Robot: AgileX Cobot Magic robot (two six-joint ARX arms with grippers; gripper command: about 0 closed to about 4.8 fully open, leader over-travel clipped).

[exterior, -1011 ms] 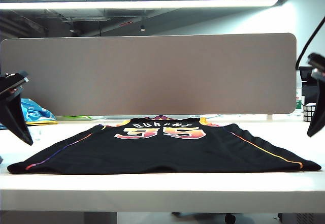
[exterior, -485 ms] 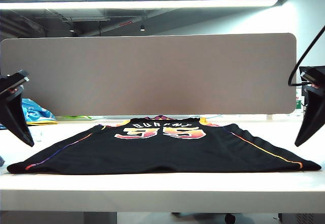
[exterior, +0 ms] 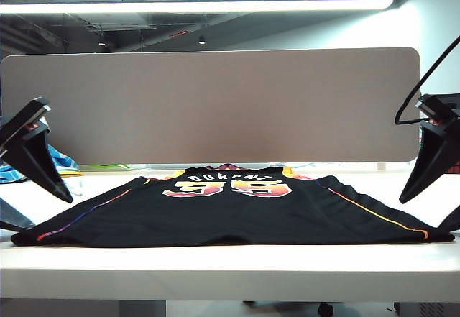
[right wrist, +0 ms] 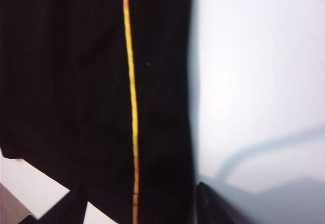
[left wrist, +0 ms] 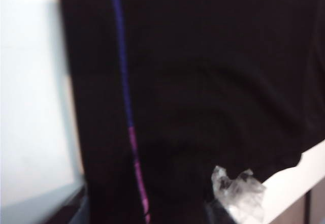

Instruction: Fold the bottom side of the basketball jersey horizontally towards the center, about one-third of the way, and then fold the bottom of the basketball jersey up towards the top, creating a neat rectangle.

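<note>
Left gripper (exterior: 50, 180) hangs low over the jersey's left near corner. In its wrist view both fingers sit wide apart, one on either side of the purple side stripe, nothing held between them.

The basketball jersey (exterior: 230, 213) lies flat across the middle of the white table (exterior: 230, 270), number side up, collar toward the far side, hem along the near edge. We see no fold in it yet: both side stripes run straight out to the near corners. We judge the task barely begun; the one-third fold and the fold up to the top are both still to do.

Right gripper (exterior: 424, 177) hangs above the jersey's right near corner, not touching. Its wrist view shows the fingers spread to either side of the orange stripe (right wrist: 133, 132), holding nothing.

Surface: smooth, white, bright under the lamp. A blue patterned cloth (exterior: 61, 162) lies at the far left behind the left arm. A tall grey partition (exterior: 215, 105) closes off the far side; above it, exposed ceiling ducts and a long strip light (exterior: 201, 6).
</note>
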